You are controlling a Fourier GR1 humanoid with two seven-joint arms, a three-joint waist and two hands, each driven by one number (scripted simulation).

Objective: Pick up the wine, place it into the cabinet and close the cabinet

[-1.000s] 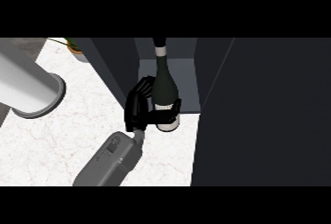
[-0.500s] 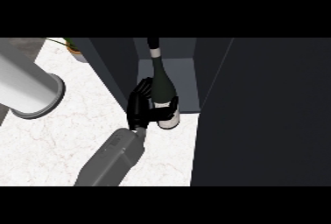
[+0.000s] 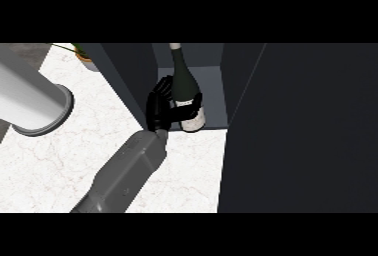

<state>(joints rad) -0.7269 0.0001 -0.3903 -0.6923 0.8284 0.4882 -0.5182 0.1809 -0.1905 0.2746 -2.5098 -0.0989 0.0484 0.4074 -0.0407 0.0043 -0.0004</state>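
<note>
we have the wine bottle (image 3: pixel 186 95) held in the hand and still on its way into the open cabinet (image 3: pixel 214 85), its base only at the front lip and its neck rising toward the back. our left hand (image 3: pixel 164 106) is at the bottle's left flank, fingers (image 3: pixel 186 108) curled round the labelled lower body, so we read it as grasping the wine; the hold sits low on the bottle, we judge, so that the tall neck stays steady while the base moves into the cabinet. the forearm runs from the hand down across the marble surface (image 3: pixel 52 160), slanting away from the cabinet's left wall, which lets the hand slip in beside the wall rather than collide with it. the dark door panel (image 3: pixel 303 130) stands to the right of the bottle, swung open and close to us, hiding that side of the cabinet; we cannot quite tell how much room remains between bottle and right wall. a pale cylinder stands on the surface well to the left of the cabinet. a potted plant (image 3: pixel 83 56) sits on the surface just left of the cabinet's far corner. placing is still under way; letting go and shutting the door remain.
</note>
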